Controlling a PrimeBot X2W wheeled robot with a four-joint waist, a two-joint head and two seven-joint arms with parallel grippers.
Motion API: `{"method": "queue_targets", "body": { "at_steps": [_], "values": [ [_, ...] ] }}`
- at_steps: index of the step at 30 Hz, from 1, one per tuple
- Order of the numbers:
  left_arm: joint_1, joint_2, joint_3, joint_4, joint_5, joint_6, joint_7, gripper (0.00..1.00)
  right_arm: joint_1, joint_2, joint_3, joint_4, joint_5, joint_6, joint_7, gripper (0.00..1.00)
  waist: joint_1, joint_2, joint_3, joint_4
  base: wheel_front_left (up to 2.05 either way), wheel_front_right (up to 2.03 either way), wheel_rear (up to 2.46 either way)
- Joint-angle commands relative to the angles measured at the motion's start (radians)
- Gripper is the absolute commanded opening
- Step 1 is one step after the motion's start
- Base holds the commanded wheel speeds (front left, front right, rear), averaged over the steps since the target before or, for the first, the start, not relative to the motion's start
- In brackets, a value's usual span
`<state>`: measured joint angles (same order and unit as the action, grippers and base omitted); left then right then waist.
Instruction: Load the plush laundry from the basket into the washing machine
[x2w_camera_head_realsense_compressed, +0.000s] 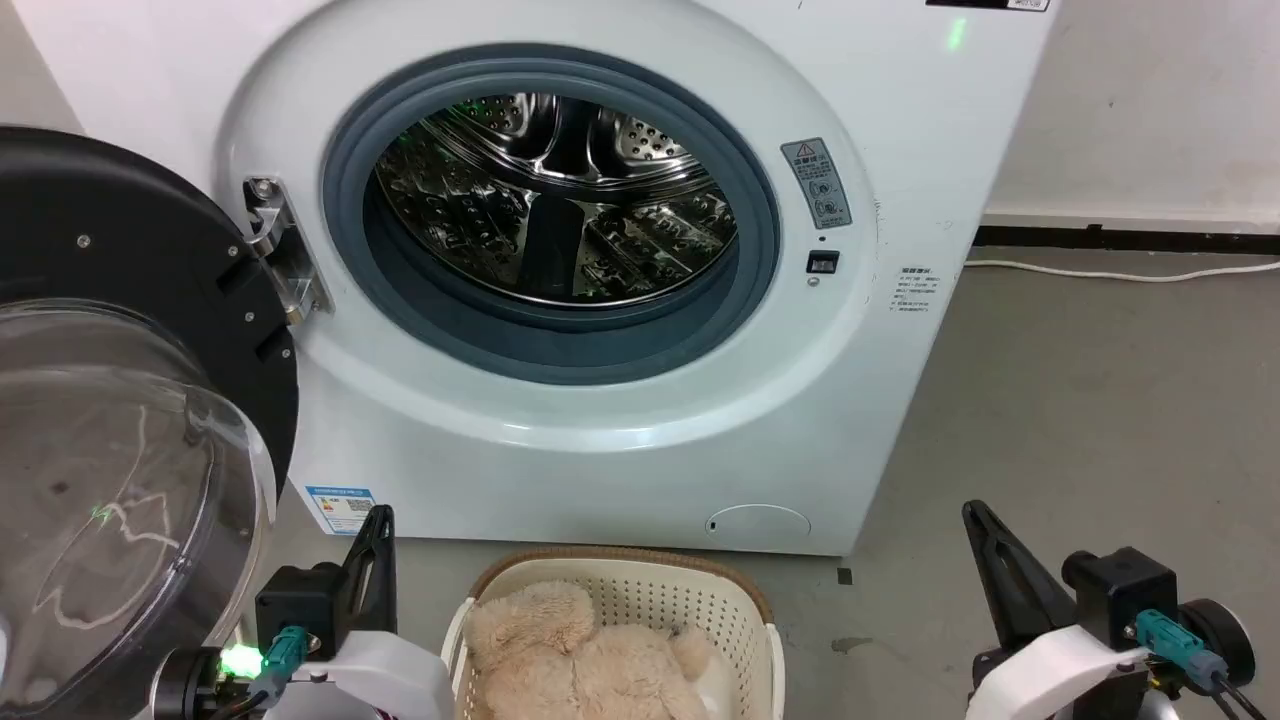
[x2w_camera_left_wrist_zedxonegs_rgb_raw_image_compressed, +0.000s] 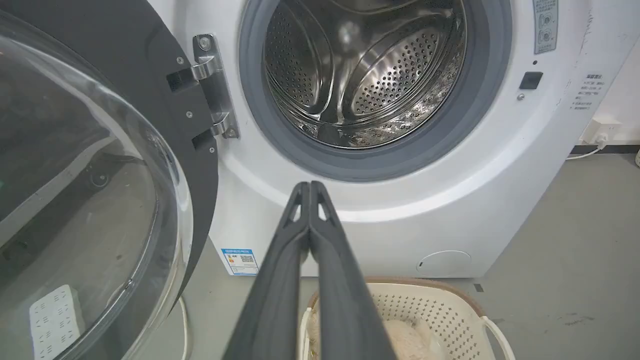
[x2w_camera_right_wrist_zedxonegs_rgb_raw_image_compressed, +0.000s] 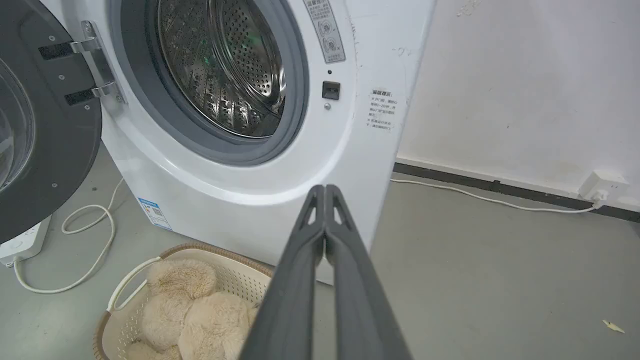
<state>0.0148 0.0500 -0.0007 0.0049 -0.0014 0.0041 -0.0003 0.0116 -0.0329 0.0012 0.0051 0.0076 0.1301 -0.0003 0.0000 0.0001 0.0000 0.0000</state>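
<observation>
The perforated cream basket, brown-rimmed and round-cornered, stands on the grey floor just before the washer. In it lies the fluffy beige bear, its rounded limbs bunched toward the basket's left wall. The washer's shiny, hole-punched steel drum is ringed by grey-blue rubber. Its black-framed, clear domed door stands swung open at the left. The left gripper and right gripper flank the basket, each with its tips pressed together.
</observation>
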Motion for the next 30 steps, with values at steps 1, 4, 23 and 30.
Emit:
{"method": "queue_targets", "body": {
  "at_steps": [1, 4, 23, 30],
  "values": [
    [-0.015, 0.000, 0.001, -0.005, 0.001, -0.004, 0.000, 0.00, -0.012, -0.002, -0.001, -0.005, -0.008, 0.001, 0.000, 0.00, 0.0000, -0.0001, 0.000, 0.000, 0.00, 0.00, 0.00],
    [-0.015, 0.000, 0.001, -0.005, 0.001, -0.004, 0.000, 0.00, -0.012, -0.002, -0.001, -0.005, -0.008, 0.001, 0.000, 0.00, 0.0000, -0.0001, 0.000, 0.000, 0.00, 0.00, 0.00],
    [-0.015, 0.000, 0.001, -0.005, 0.001, -0.004, 0.000, 0.00, -0.012, -0.002, -0.001, -0.005, -0.008, 0.001, 0.000, 0.00, 0.0000, -0.0001, 0.000, 0.000, 0.00, 0.00, 0.00],
    [-0.015, 0.000, 0.001, -0.005, 0.001, -0.004, 0.000, 0.00, -0.012, -0.002, -0.001, -0.005, -0.008, 0.001, 0.000, 0.00, 0.0000, -0.0001, 0.000, 0.000, 0.00, 0.00, 0.00]
  ]
}}
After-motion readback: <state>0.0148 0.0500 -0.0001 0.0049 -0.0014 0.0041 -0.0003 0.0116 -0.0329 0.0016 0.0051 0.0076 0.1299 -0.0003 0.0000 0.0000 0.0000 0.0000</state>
